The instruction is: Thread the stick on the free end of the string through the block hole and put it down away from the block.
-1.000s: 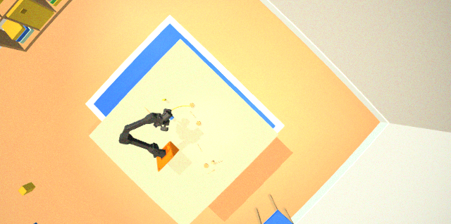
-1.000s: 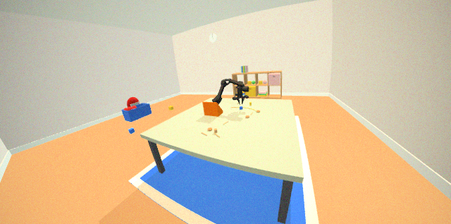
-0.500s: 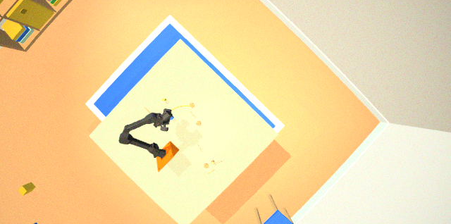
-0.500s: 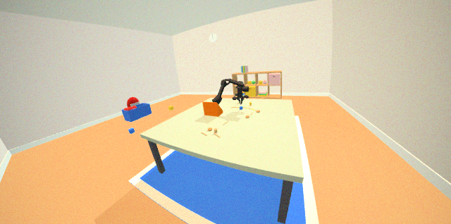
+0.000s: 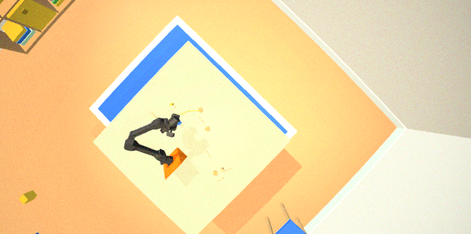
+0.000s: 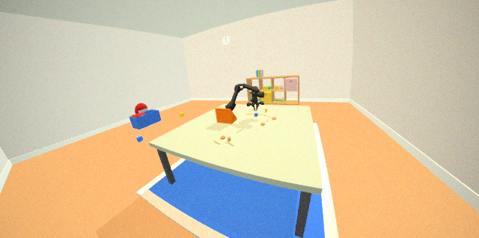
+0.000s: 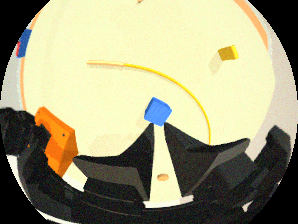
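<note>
My gripper points down at the table, nearly shut, with only a thin gap and nothing between the fingers. A small blue cube lies on the table just beyond the fingertips. The yellow string arcs past the cube. One end runs behind my right finger toward the round wooden button. The thin stick lies at its free end, left of the gripper. A small wooden block stands far off; its hole is too small to see.
The orange arm base stands nearby.
</note>
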